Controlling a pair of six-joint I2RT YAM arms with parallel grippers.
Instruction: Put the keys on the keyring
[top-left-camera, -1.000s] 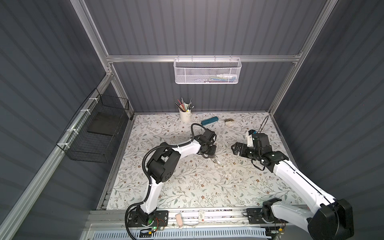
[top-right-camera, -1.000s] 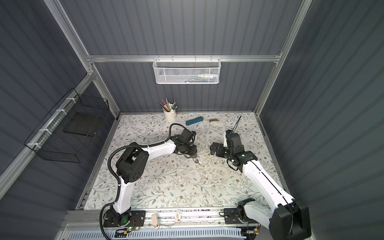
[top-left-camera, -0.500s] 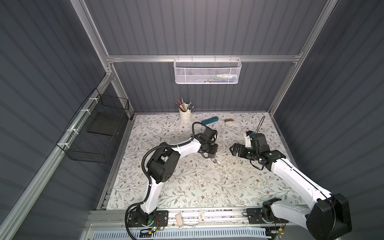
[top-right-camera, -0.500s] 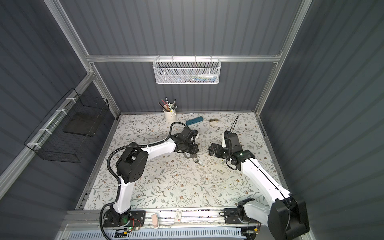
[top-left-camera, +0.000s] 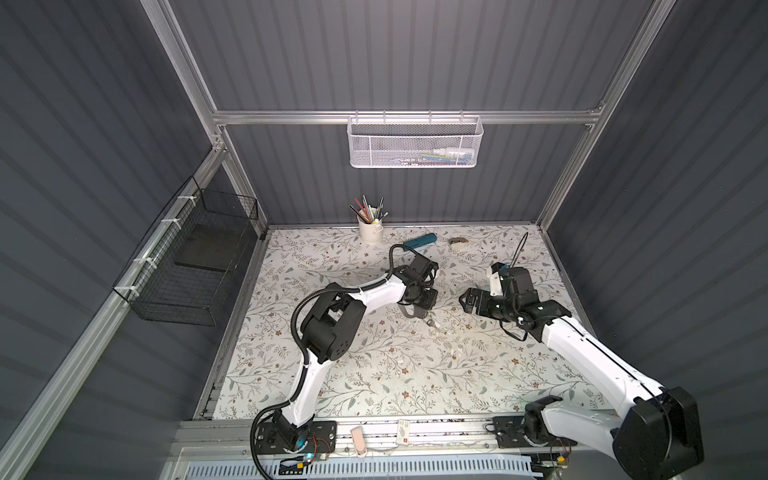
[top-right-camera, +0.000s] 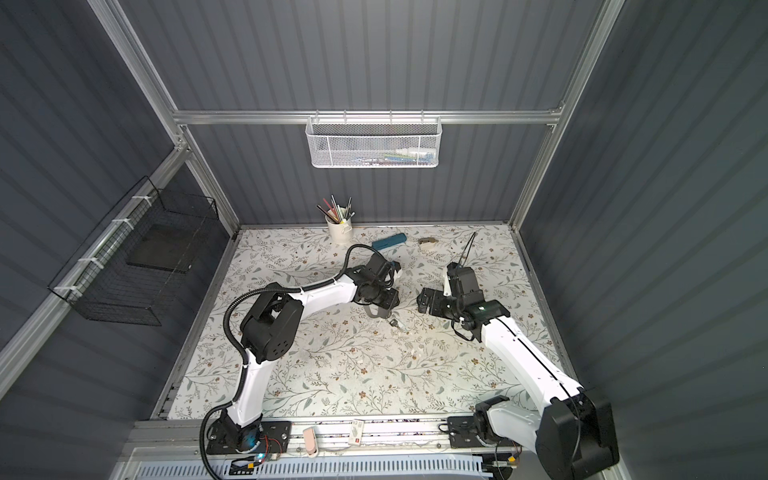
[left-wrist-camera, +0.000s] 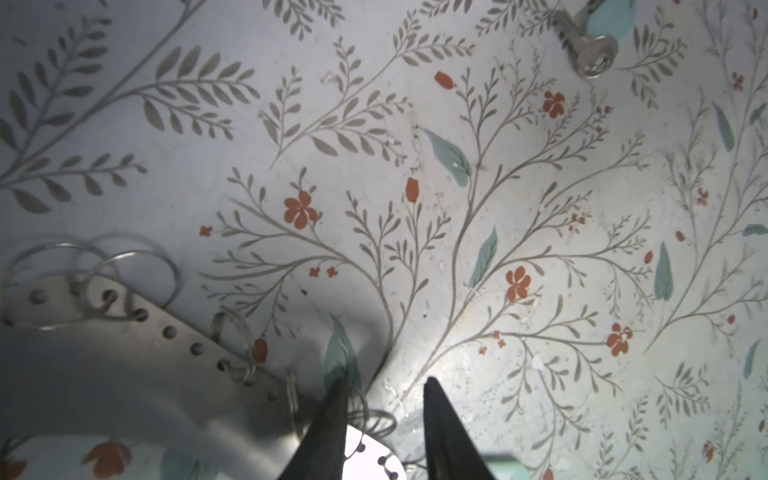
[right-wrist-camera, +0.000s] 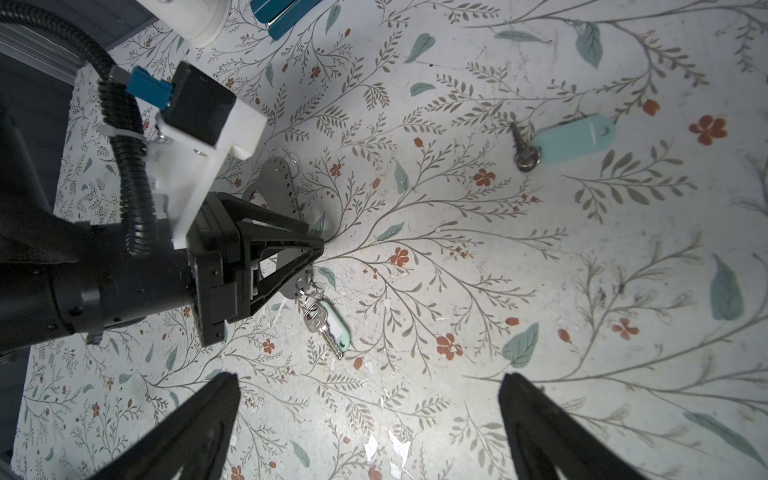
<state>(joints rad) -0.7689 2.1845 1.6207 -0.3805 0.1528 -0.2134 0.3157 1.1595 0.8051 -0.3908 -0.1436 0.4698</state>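
Floral tabletop; left gripper clamped on the keyring, right gripper jaws wide apart.

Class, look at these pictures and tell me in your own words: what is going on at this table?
The left gripper holds the keyring by one end, jaws closed on it. One mint-tagged key is already attached at that end. A second tagged key lies loose on the table, well apart. The right gripper hovers with jaws wide open, empty.
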